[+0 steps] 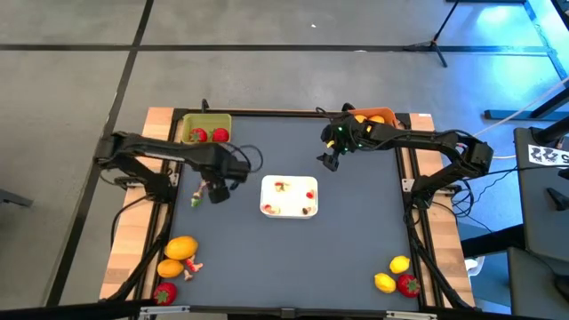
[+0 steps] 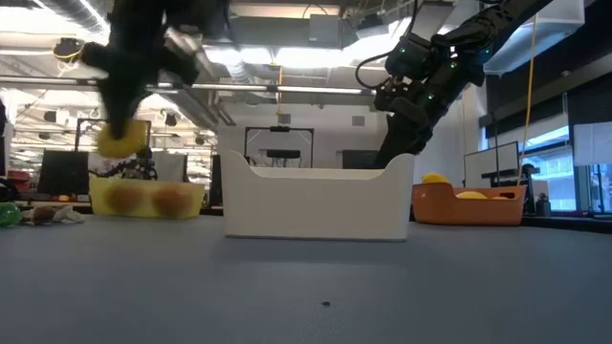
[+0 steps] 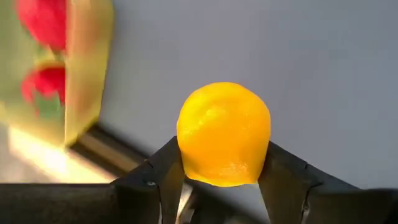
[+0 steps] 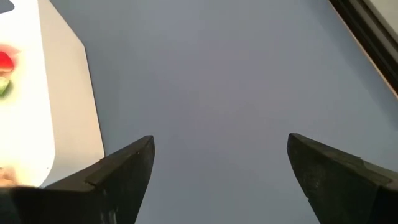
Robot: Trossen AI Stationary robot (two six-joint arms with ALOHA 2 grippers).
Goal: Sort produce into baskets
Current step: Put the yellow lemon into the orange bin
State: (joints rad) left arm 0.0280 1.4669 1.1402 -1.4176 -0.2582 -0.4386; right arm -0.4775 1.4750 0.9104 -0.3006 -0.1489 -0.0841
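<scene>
Right now your left gripper [image 3: 224,180] is clamped on a yellow lemon-like fruit [image 3: 224,134], one dark finger [image 3: 163,171] pressed to each side of it. In the high view that gripper [image 1: 216,188] hangs over the dark table [image 1: 356,240], between the yellow-green basket [image 1: 206,120] and the white tray [image 1: 288,210], near both; the fruit itself is hidden under the arm there. From table height you see the yellow piece [image 2: 121,139] held clear of the surface, in front of the yellow-green basket [image 2: 145,199].

Your right gripper [image 4: 214,155] stands with its fingers spread wide and nothing between them, only bare table beneath, with the edge of the white tray [image 4: 62,99] to one side. In the high view it [image 1: 330,161] sits just in front of the orange basket [image 1: 373,114], at the table's far right.

Farther out, the yellow-green basket holds two red strawberries [image 1: 208,135]. The orange basket [image 2: 469,206] shows yellow fruit [image 2: 470,195] above its rim. The tray carries small red and green scraps [image 1: 293,188].

At the near left corner lie a large yellow-orange fruit [image 1: 181,248], a smaller orange one [image 1: 170,268] and a strawberry [image 1: 164,292]. At the near right corner sit two lemons [image 1: 392,274] and another strawberry [image 1: 408,285], close together.
</scene>
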